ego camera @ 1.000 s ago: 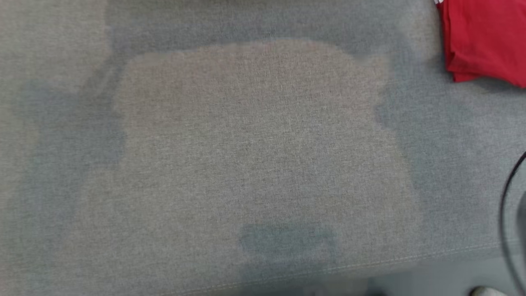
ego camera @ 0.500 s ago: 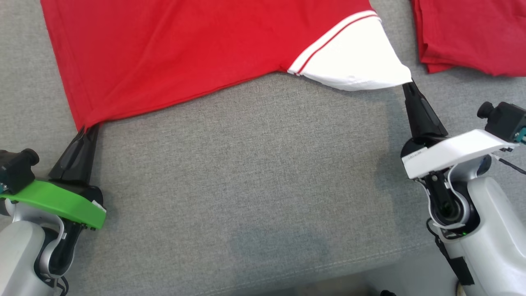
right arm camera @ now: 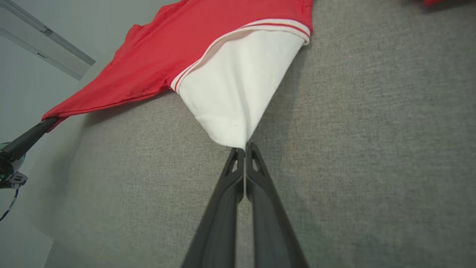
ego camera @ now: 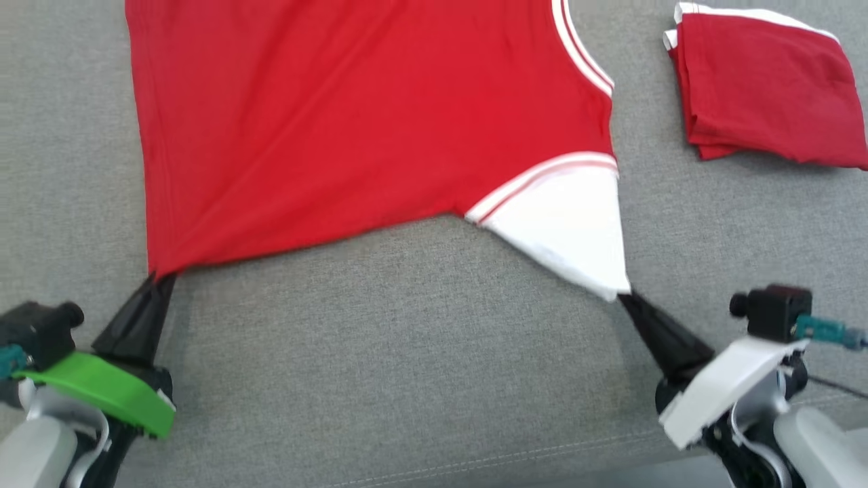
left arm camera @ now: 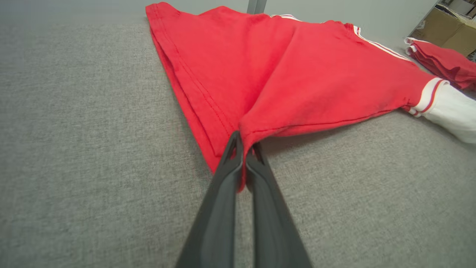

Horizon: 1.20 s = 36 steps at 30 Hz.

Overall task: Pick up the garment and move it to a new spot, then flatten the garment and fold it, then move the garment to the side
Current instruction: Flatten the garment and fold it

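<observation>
The garment (ego camera: 352, 129) is a red shirt with a white sleeve (ego camera: 576, 230) and white stripes, spread over the grey cushion. My left gripper (ego camera: 157, 278) is shut on its red hem corner at the lower left; the left wrist view shows the red cloth (left arm camera: 290, 78) pinched between the dark fingers (left arm camera: 241, 149). My right gripper (ego camera: 622, 295) is shut on the tip of the white sleeve, seen close in the right wrist view (right arm camera: 243, 147) with the sleeve (right arm camera: 238, 85) pulled taut.
A second red garment (ego camera: 766, 88) lies folded at the back right of the grey cushion (ego camera: 420, 352). The cushion's seam and front edge (ego camera: 542, 454) run along the bottom. A cardboard box (left arm camera: 450, 33) stands beyond the cushion.
The head view has shifted since the blurred first frame. Over the last half second both grippers have drawn the garment toward the cushion's front edge, the right one farther.
</observation>
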Tool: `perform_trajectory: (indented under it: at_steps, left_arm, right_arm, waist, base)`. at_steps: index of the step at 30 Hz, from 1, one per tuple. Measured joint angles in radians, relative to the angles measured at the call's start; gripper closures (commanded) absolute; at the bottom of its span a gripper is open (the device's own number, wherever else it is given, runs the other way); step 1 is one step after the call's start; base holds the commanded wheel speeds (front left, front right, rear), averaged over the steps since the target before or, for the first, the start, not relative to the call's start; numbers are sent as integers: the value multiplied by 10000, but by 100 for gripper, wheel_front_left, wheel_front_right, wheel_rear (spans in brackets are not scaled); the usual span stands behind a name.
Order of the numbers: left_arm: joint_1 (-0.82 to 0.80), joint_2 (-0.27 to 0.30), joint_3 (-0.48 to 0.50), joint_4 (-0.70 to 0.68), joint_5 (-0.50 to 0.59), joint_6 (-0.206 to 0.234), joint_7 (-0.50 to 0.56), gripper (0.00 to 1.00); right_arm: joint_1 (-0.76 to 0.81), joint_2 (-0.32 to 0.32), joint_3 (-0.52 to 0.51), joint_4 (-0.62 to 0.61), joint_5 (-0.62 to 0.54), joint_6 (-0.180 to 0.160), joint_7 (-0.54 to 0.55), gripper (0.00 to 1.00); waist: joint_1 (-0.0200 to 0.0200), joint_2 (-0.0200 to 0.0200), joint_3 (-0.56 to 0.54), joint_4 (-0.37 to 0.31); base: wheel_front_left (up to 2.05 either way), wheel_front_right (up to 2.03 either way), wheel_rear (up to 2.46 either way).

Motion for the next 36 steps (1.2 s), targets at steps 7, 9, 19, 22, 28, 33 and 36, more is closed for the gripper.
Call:
perform_trajectory:
  at_steps: [7, 9, 19, 22, 28, 33, 36]
  left_arm:
    - [1182, -27, -192, 326, 155, -12, -2, 100]
    - [1531, -100, -267, 337, 203, -40, -2, 100]
    - [2194, -512, -119, -8, 408, -144, -2, 100]
    - [2180, -688, -31, 71, 451, -150, -2, 100]
    - [2171, -1037, -17, 593, 591, -182, -2, 89]
    - [2170, -1241, 15, 993, 663, -251, -2, 42]
    - [2171, -1482, 71, 1283, 663, -255, 0, 6]
  right_arm:
    - [1907, -454, 366, -182, 115, -268, 834, 100]
    - [2359, -577, 384, -253, 370, -274, 986, 100]
    - [2817, -874, 63, -940, 418, -458, 1064, 100]
    - [2853, -840, 13, -771, 418, -535, 982, 100]
    - [2885, -763, 288, -265, 339, -594, 988, 100]
    - [2871, -723, 594, 117, 192, -608, 1078, 100]
    - [2804, -602, 794, 351, -10, -514, 1085, 100]
  waist:
    - [0, 0, -568, 181]
    - [0, 0, -714, 208]
    - [0, 0, -1187, 254]
    - [0, 0, -1266, 328]
    - [0, 0, -1477, 519]
    - [0, 0, -1651, 600]
    - [0, 0, -1742, 618]
  base:
    - [0, 0, 0]
    - [0, 0, 0]
    - [0, 0, 0]
    - [0, 0, 0]
    - [0, 0, 0]
    - [0, 0, 0]
    - [0, 0, 0]
